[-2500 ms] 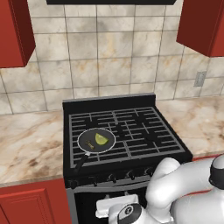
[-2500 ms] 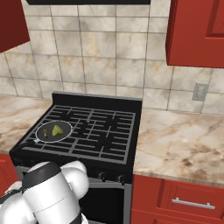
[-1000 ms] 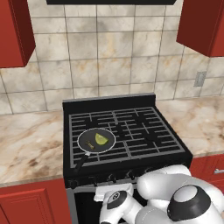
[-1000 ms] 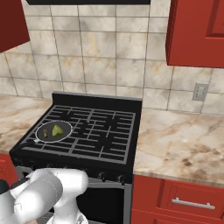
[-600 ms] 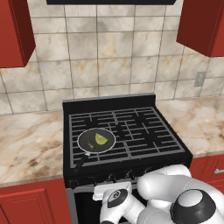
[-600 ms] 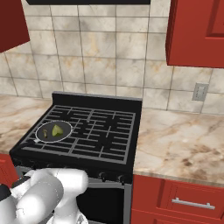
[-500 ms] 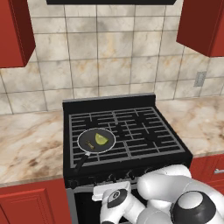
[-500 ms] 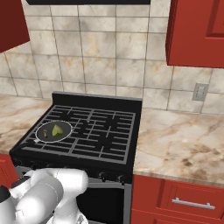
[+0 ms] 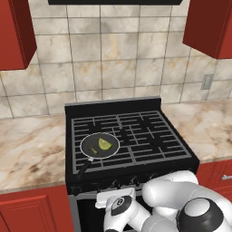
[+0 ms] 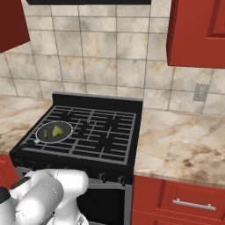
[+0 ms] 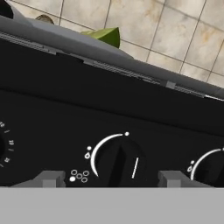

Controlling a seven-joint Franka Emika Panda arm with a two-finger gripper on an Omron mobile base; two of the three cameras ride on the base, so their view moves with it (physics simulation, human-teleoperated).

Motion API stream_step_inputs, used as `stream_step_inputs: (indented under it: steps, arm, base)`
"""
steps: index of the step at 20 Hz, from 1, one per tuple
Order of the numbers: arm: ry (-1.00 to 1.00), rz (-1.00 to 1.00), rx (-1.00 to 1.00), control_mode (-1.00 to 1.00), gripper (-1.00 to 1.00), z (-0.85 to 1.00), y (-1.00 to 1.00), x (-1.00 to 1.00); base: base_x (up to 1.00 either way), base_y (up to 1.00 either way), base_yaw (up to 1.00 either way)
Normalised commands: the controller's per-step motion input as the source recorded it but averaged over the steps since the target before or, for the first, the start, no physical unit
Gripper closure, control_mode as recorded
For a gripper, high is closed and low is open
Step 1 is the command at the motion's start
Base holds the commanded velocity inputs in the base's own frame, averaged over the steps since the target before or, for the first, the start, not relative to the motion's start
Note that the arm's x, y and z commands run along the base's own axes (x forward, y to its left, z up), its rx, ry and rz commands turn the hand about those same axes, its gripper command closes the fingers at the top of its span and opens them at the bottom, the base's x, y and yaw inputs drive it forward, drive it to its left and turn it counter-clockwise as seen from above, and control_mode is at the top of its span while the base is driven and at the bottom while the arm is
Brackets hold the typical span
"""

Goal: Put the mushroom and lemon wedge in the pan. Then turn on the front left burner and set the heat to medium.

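The pan (image 9: 86, 144) sits on the stove's front left burner, handle toward the front. In it lie the yellow-green lemon wedge (image 9: 105, 144) and the small tan mushroom (image 9: 93, 149); the right base view shows the pan (image 10: 66, 132), the lemon wedge (image 10: 57, 131) and the mushroom (image 10: 46, 131) too. My hand (image 9: 118, 205) hangs low against the stove's front panel. In the hand view my gripper (image 11: 111, 179) is open, one fingertip on each side of a black burner knob (image 11: 120, 164), with a gap to it on both sides. Above the panel's edge peek the lemon wedge (image 11: 105, 36) and mushroom (image 11: 43, 19).
More knobs flank the framed one: one at the right (image 11: 214, 168), one at the left edge (image 11: 2, 146). Marble counters (image 9: 27, 154) lie on both sides of the stove, with red cabinets below (image 10: 180, 197) and above. My arm's white elbow (image 9: 181, 199) bulks before the oven door.
Since the earliest frames the arm has folded lower and the hand has come up to the knob row. Over the last second the hand barely shifts. Pan, lemon wedge and mushroom stay put.
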Motion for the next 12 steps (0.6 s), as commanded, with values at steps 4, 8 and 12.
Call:
stream_step_inputs:
  steps: [4, 8, 12]
  arm:
    - [0.00, 0.00, 0.00, -1.00, 1.00, 0.00, 0.00, 0.00]
    - [-0.01, 0.00, 0.00, -1.00, 1.00, 0.00, 0.00, -0.01]
    - [0.00, 0.00, 0.00, -1.00, 1.00, 0.00, 0.00, 0.01]
  base:
    - [0.00, 0.00, 0.00]
    - [0.00, 0.00, 0.00]
    - [0.00, 0.00, 0.00]
